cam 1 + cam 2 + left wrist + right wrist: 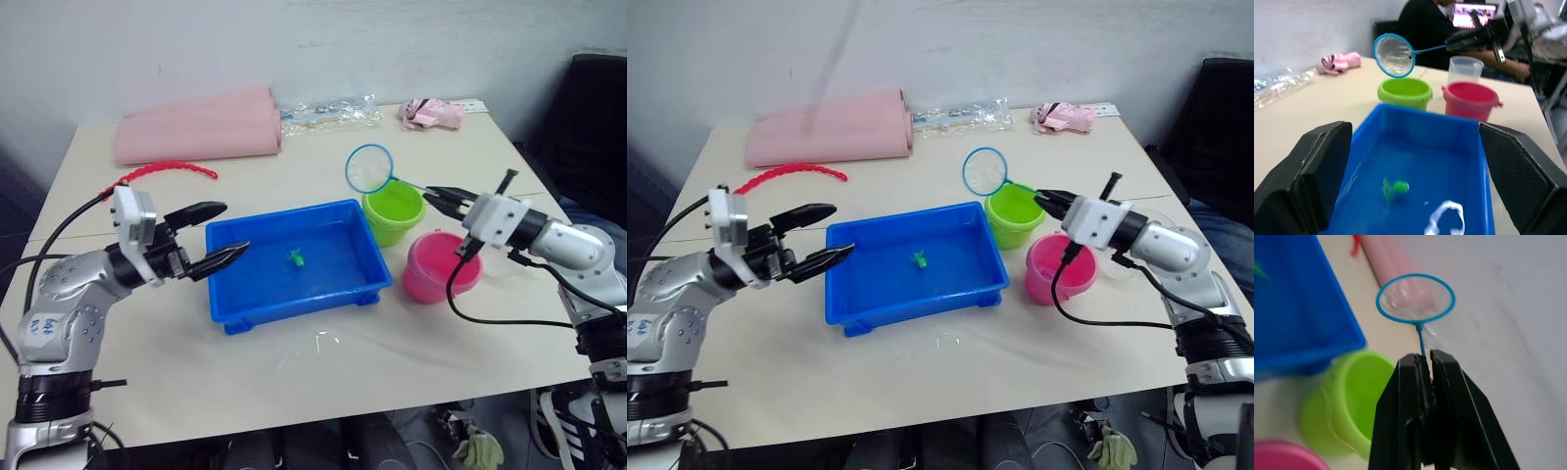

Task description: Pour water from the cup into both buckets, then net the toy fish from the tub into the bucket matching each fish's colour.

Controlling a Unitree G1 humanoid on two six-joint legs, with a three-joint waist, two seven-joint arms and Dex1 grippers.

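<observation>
A pale bench (294,362) holds a blue tub (294,262) at its centre, with one green toy fish (295,258) lying in the middle of it. Just right of the tub stand a lime green bucket (394,213) and, nearer, a hot pink bucket (438,266); a clear cup (1465,69) stands behind the pink one. The right claw (437,199) is clenched on the thin handle of the net (369,168), holding its hoop raised above the far-left edge of the green bucket, likely ready to dip for the green fish. The left claw (217,235) hangs released at the tub's left rim, perhaps to steady it.
</observation>
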